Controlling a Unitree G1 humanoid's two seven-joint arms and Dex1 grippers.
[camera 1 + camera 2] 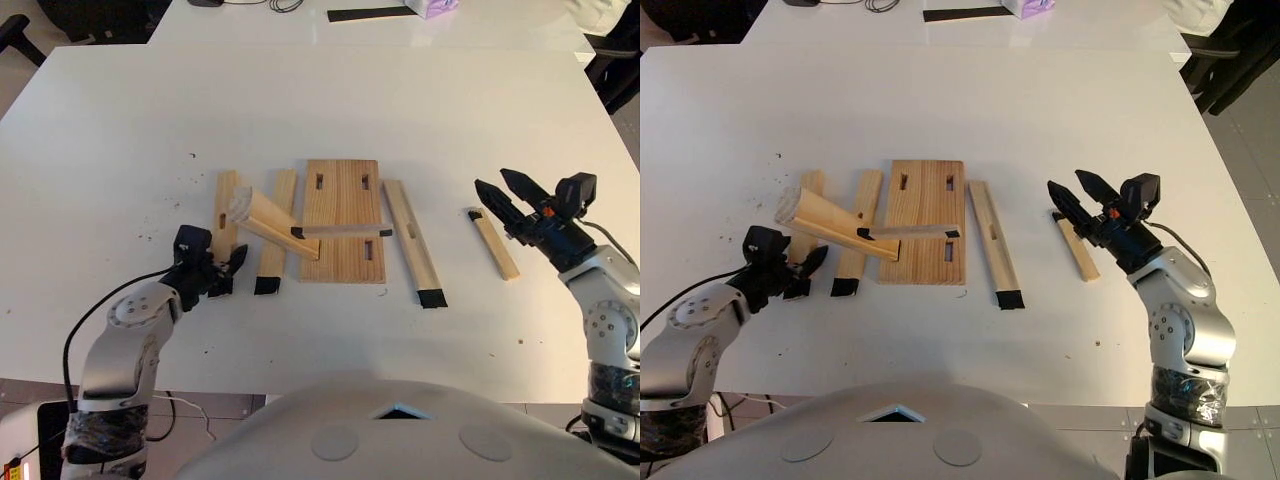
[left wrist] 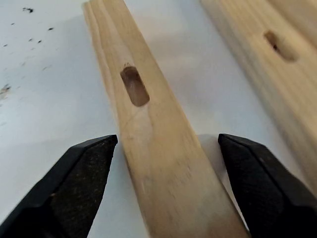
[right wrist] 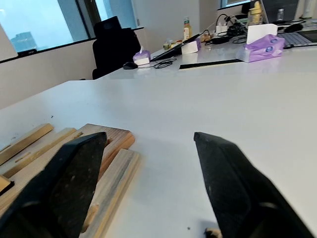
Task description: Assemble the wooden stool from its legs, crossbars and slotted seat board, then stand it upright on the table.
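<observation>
Left eye view has the seat board (image 1: pixel 343 238) flat on the white table (image 1: pixel 330 100), with a thin bar (image 1: pixel 340 230) held above it. Left of the board lie two legs side by side, a second leg (image 1: pixel 277 240) just beside it and an outer leg (image 1: pixel 225 205) beyond that. A third leg (image 1: pixel 270 222) stands upright in the board's near left slot. Just right of the board lies another leg (image 1: pixel 414 243), and well to the right of that a short bar (image 1: pixel 494 243). The left claw (image 1: pixel 228 272) sits at the near end of the outer leg, left of the board. The right claw (image 1: pixel 492 181) hangs to the right of the short bar, its fingers apart. Left wrist view looks down the outer leg (image 2: pixel 153 144) and its slot, with the left claw (image 2: pixel 167 141) spread on either side of the wood and a gap showing on both sides. Right wrist view shows the right claw (image 3: pixel 148 136) spread wide over the table, the seat board (image 3: pixel 116 139) beyond its fingers (image 3: pixel 74 183).
</observation>
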